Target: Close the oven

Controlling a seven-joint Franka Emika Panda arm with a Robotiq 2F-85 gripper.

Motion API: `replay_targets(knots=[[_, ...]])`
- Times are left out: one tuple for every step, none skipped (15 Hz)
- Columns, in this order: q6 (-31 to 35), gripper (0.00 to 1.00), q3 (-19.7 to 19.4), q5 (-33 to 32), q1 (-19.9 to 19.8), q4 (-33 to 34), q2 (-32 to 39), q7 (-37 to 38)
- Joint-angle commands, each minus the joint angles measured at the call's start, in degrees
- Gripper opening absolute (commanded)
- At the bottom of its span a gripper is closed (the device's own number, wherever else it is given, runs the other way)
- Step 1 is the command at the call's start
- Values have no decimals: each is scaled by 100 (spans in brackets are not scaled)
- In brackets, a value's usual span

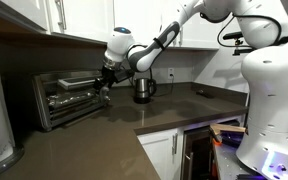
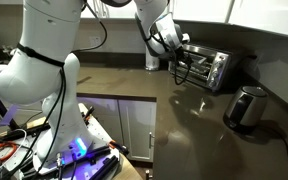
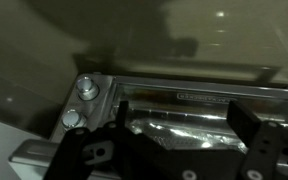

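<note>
Dark fingers (image 3: 84,152) of my hand (image 3: 169,150) stand wide apart, gripping nothing, just above the oven (image 3: 184,100), where two round silver knobs (image 3: 84,90) sit beside a strip of lettering too blurred to read. In an exterior view my arm (image 1: 159,45) reaches down at a slant with the wrist bent down, the hand at the oven's upper front edge. That oven stands on the dark worktop (image 1: 174,110) by the wall, the kettle (image 1: 143,89) near it.

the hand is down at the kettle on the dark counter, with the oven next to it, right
Not quite. The hand is at the front of the oven, not the kettle, which stands apart beside it on the dark counter. An exterior view shows this.
</note>
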Motion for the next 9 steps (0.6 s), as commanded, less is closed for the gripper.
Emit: replay_targets(knots=[[-180, 100, -181, -602, 397, 10, 255, 714], [-238, 100, -214, -777, 490, -2, 309, 914], [-270, 100, -227, -966, 559, -52, 388, 1148], [-320, 100, -242, -1166, 631, -75, 436, 1375], [-417, 100, -247, -1345, 700, -90, 481, 1589], [-544, 100, -248, -1547, 761, -113, 542, 1828], [-982, 100, 525, -1994, 185, -130, 319, 2032], [-1248, 100, 719, -2201, 101, -176, 321, 2196], [-1569, 100, 1009, -2380, -53, -226, 273, 2333]])
